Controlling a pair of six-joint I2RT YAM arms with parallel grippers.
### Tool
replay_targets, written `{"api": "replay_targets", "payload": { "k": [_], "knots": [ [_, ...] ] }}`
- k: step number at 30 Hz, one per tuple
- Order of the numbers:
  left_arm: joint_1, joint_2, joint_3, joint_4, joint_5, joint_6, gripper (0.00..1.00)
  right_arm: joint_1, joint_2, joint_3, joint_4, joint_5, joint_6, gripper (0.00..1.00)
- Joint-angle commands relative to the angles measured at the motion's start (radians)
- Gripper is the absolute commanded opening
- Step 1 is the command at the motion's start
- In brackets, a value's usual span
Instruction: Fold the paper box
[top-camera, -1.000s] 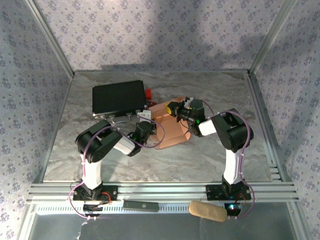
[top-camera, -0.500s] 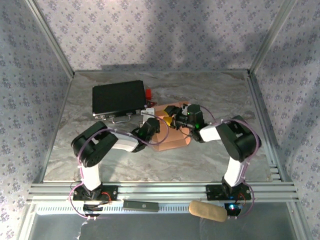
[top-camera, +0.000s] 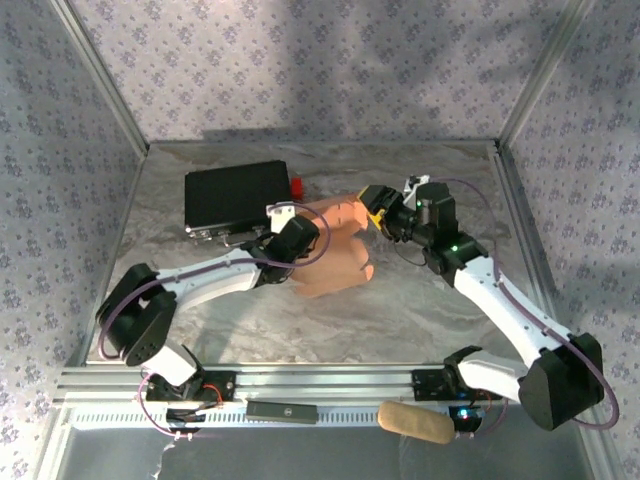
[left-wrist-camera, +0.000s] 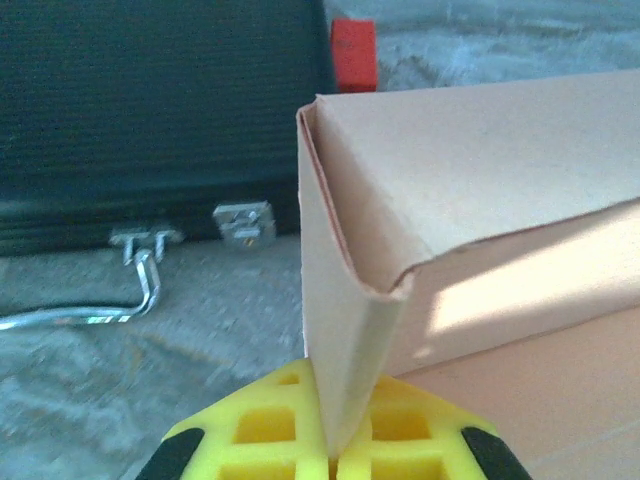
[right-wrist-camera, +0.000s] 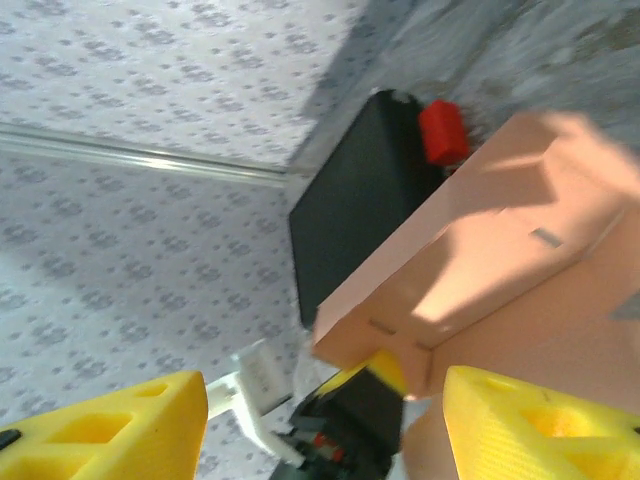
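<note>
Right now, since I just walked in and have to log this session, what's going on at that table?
Two robot arms are folding a salmon paper box at mid-table. The left gripper is shut on an upright side panel at one corner of the box. The right gripper is open at the box's far right end, gripping nothing. A black case lies just behind. The box is partly formed, not closed.

The paper box (top-camera: 335, 255) is set on the table (top-camera: 210, 325) between the left gripper (top-camera: 291, 233) and the right gripper (top-camera: 376, 206). The case (top-camera: 238, 197) is placed behind-left of it, with a small block (top-camera: 296, 186) beside the case's right end.
</note>
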Motion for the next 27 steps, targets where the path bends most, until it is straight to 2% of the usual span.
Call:
{"api": "replay_targets", "payload": {
  "k": [1,7,16,27],
  "knots": [
    [0.008,-0.044,0.052,-0.228,0.073,-0.01,0.0,-0.006,0.041,0.136,-0.339,0.036,-0.187,0.64],
    [0.007,-0.092,0.04,-0.294,0.115,-0.021,0.0,0.044,0.194,0.266,-0.406,0.063,-0.196,0.62],
    [-0.011,-0.127,0.034,-0.267,0.117,-0.017,0.0,0.068,0.353,0.256,-0.271,0.037,-0.154,0.62],
    [-0.05,-0.131,0.04,-0.249,0.088,-0.005,0.0,0.059,0.452,0.258,-0.23,-0.002,-0.161,0.6]
  ]
}}
